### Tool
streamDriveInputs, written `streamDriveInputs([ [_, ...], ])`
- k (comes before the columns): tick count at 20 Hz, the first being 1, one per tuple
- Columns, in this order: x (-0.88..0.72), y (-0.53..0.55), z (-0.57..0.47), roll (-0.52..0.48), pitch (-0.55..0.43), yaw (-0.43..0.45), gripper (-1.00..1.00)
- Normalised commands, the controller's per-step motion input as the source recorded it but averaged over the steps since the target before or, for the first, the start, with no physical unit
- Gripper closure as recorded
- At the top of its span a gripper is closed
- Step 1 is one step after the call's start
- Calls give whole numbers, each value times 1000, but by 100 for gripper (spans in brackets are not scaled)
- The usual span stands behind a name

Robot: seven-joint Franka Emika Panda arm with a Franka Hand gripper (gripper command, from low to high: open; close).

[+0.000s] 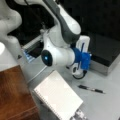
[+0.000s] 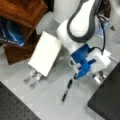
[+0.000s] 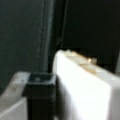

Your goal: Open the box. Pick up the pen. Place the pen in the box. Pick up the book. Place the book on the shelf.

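Observation:
The box (image 1: 106,51) lies at a front view's right with its black lid flat and down; its corner (image 2: 107,102) shows in the other. My gripper (image 1: 77,72) hangs low beside the box's grey side, also seen as the gripper (image 2: 99,77) under the blue wrist mount. In the wrist view a black finger (image 3: 41,92) stands next to a white block, dark surface behind. The pen (image 1: 91,89) lies on the table, apart from the gripper; it shows again as the pen (image 2: 67,90). The white book (image 1: 58,96) lies flat by the reddish-brown shelf (image 1: 13,95).
The book (image 2: 45,53) is apart from the shelf (image 2: 22,10), which holds a blue item (image 2: 11,33) underneath. Small metal strips (image 2: 32,78) lie by the book's lower corner. A dark perforated mat (image 2: 12,107) fills a front view's bottom left.

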Motion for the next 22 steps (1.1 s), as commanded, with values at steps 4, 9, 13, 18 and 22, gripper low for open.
streamDriveInputs([
  [4,12,-179,143,75,99,-70,100],
  [9,117,-151,310,39,145,-86,100],
  [13,344,-135,300,-63,66,-62,100],
  [18,475,-84,387,-229,107,-8,100],
  [22,533,49,483,-281,114,141,100],
])
